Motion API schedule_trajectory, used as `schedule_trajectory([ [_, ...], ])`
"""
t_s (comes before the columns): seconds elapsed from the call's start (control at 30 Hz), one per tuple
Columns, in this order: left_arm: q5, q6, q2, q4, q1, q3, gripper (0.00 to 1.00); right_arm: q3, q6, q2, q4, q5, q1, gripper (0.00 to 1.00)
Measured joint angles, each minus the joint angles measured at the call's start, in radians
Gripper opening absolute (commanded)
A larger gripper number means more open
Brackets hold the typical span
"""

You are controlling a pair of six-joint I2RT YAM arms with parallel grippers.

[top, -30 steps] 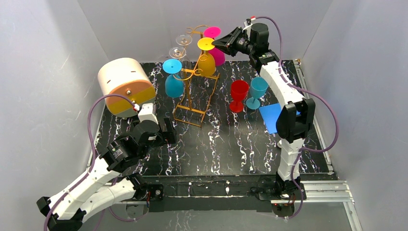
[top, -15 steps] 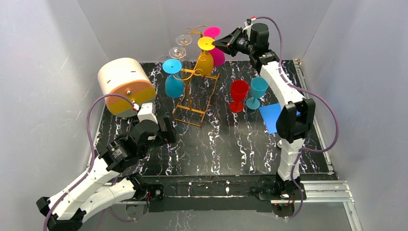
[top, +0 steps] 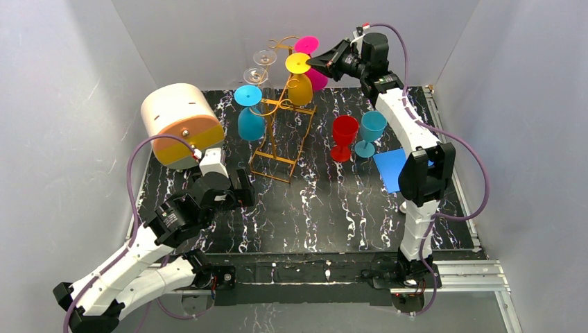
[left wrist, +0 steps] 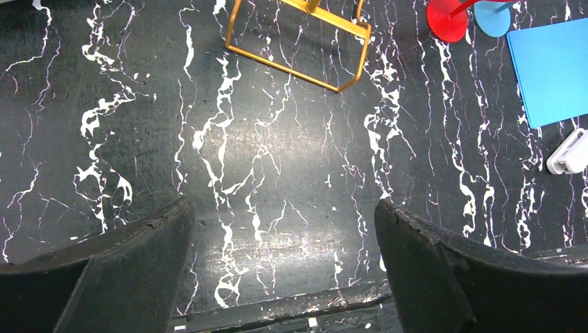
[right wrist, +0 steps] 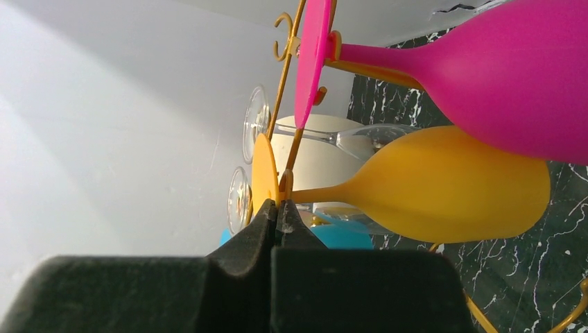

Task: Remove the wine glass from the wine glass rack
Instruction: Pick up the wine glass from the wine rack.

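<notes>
Pinching yellow glass point(right wrist: 444, 184), right hand point(right wrist: 279, 207)

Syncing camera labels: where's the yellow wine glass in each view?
Top external: yellow wine glass hangs upside down on the wine glass rack, top centre, its foot at the right pincer.
Left wrist: not in it; only the rack's base shows at the top edge.
Right wrist: centre, sideways in frame, foot at the pincer tips.
Shared landmark: the rack.

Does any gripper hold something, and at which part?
The right gripper seems to pinch the yellow wine glass by its foot's rim; the left gripper is empty.
</notes>
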Motion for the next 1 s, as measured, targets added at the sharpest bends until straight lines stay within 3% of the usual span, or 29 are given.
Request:
schedule_trajectory([
  [1.0, 0.011, -0.015, 0.011, 0.0, 0.0, 0.006, 0.98, -0.032, 0.12, -0.034, -0.03, -0.016, -0.044, 0.01],
])
